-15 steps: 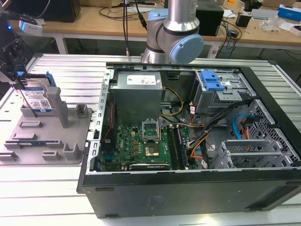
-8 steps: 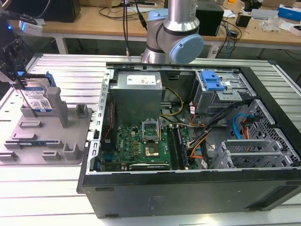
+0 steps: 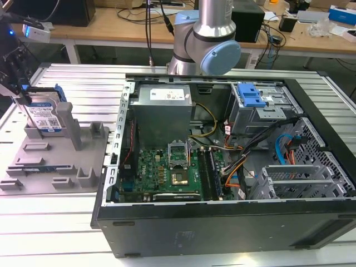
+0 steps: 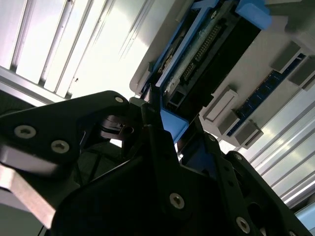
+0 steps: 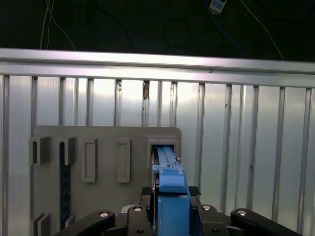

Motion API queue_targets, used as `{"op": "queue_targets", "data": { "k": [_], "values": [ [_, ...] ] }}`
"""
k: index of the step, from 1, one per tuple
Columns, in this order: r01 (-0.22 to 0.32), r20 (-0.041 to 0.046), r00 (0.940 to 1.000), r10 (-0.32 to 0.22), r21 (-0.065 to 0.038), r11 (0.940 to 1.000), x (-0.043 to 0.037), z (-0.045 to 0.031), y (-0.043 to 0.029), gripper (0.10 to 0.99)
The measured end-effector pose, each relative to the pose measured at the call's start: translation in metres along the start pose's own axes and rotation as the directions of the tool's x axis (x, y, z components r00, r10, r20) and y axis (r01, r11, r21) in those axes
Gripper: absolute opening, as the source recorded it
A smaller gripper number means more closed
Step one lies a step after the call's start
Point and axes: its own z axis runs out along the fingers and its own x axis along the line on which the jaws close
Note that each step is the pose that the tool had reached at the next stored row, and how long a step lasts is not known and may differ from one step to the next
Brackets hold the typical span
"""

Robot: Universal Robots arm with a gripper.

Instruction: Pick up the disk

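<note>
The disk [image 3: 45,118] stands on edge in a slot at the far end of the grey fixture tray [image 3: 55,167], at the exterior view's left. Its white-and-blue label faces the camera and blue rails run along its sides. My gripper [image 3: 21,93] comes down onto its top edge from the left. In the first wrist view the disk's blue rail [image 5: 170,182] sits between my black fingers, and the gripper [image 5: 171,192] is shut on it. In the second wrist view the disk [image 4: 206,54] shows its connector edge, with the gripper [image 4: 165,123] closed around the blue rail.
An open computer case [image 3: 222,222] lies to the tray's right, with a motherboard, cables and a blue-handled drive cage [image 3: 250,94]. The arm's base [image 3: 211,33] rises behind the case. The tray [image 5: 106,206] rests on a ribbed aluminium table [image 3: 55,222]. A cluttered workbench stands at the back.
</note>
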Motion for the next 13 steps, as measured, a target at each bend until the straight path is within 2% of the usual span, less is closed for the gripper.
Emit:
{"op": "queue_targets", "data": {
  "k": [13],
  "values": [
    [-0.001,-0.0001,1.0000,0.001,0.000,1.0000,0.0006,-0.0023,0.0000,0.369]
  ]
}}
